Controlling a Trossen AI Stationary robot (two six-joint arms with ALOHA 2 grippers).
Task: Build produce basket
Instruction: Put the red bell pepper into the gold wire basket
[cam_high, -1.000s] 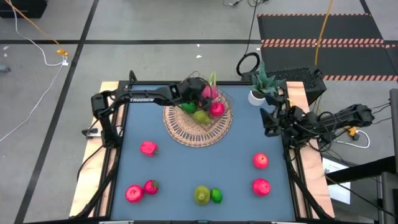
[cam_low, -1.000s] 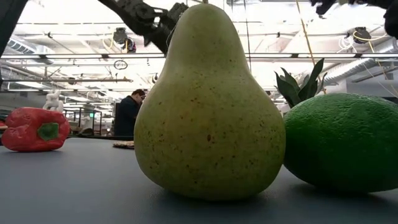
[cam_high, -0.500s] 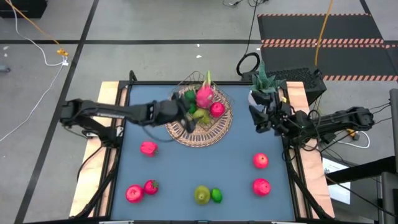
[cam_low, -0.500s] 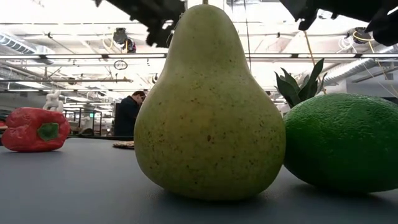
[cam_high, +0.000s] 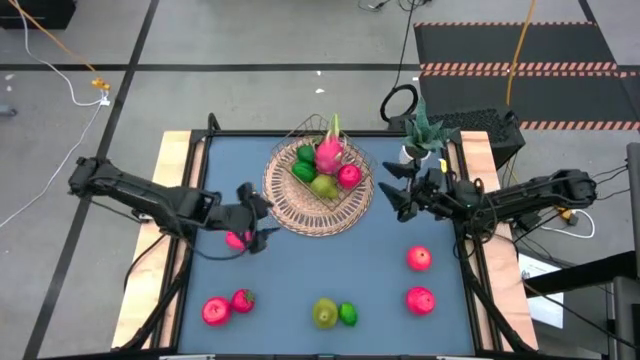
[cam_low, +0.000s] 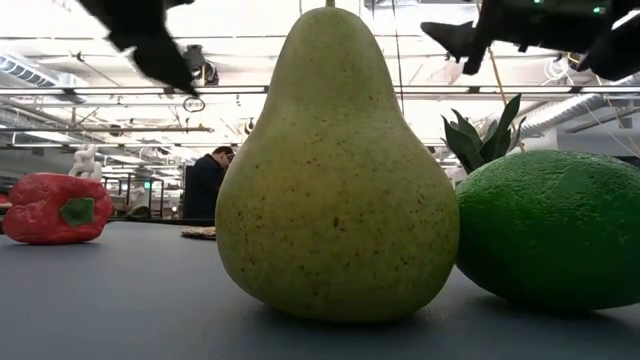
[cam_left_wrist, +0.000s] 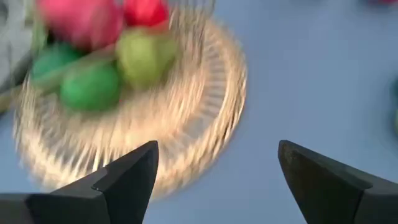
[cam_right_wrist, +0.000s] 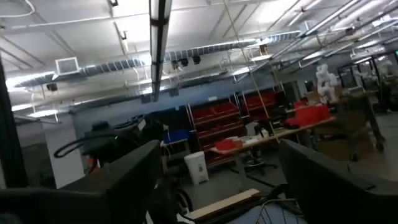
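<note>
I see the basket (cam_high: 318, 188) at the table's far middle, the dragon fruit (cam_high: 328, 152) inside pointing its tips away. My left gripper (cam_high: 258, 218), jaws wide and empty, hovers beside its rim; my right gripper (cam_high: 392, 188) waits spread opposite.

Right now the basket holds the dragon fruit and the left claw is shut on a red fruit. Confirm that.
One thing is wrong. The left claw is open and holds nothing: the left wrist view shows its fingers apart with only table between them. The basket does hold the dragon fruit, as the high view shows.
</note>
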